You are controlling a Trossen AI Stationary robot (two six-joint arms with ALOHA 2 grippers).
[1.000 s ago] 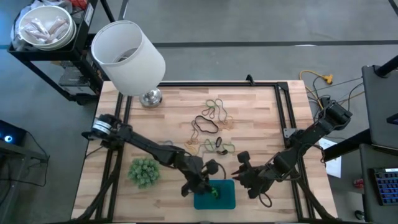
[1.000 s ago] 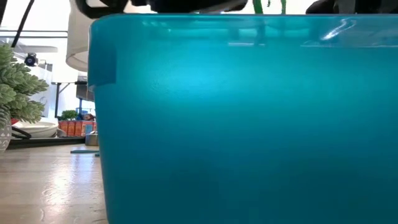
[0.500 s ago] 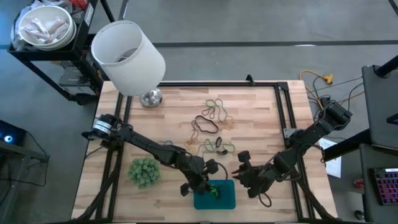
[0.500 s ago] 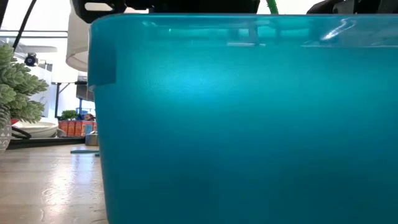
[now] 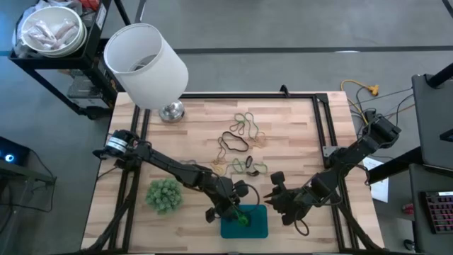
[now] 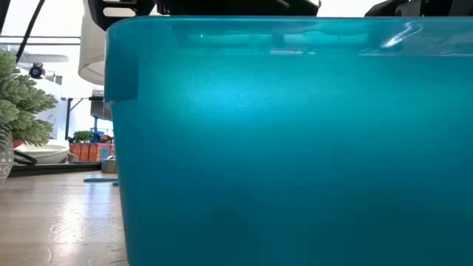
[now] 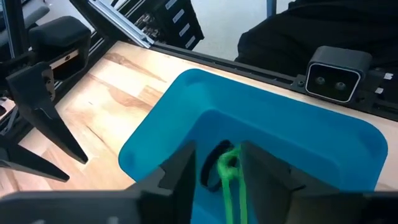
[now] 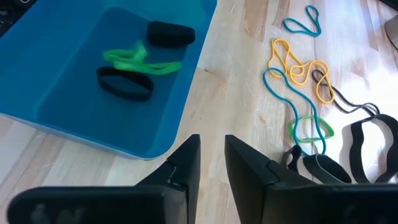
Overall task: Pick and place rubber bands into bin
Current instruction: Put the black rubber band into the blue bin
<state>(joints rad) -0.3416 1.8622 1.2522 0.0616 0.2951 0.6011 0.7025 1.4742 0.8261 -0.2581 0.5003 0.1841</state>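
The teal bin (image 5: 259,231) sits near the table's front edge and fills the low view (image 6: 295,148). My left gripper (image 7: 217,177) hangs over its inside, fingers apart, pointing down. A green rubber band (image 7: 230,163) shows between them. It looks blurred in the right wrist view (image 8: 140,59), above a black band (image 8: 124,84) on the bin's floor. My right gripper (image 5: 273,188) stands just right of the bin, its fingers (image 8: 186,162) a little apart with nothing between. More rubber bands (image 5: 241,166) lie loose on the table beyond the bin. My left gripper has the green rubber band (image 7: 232,186) running down between its parted fingers, inside the bin. I cannot tell whether either finger touches it.
A potted green plant stands left of the bin. A big white cylinder (image 5: 145,64) on a metal foot (image 5: 171,111) stands at the far left corner. Yellow, teal, green and black bands (image 8: 305,81) spread across the table's middle. Black rails edge the table.
The green band, which showed above the bin's rim in the low view, has dropped out of sight behind the bin's wall. Both arms have stayed where they were.
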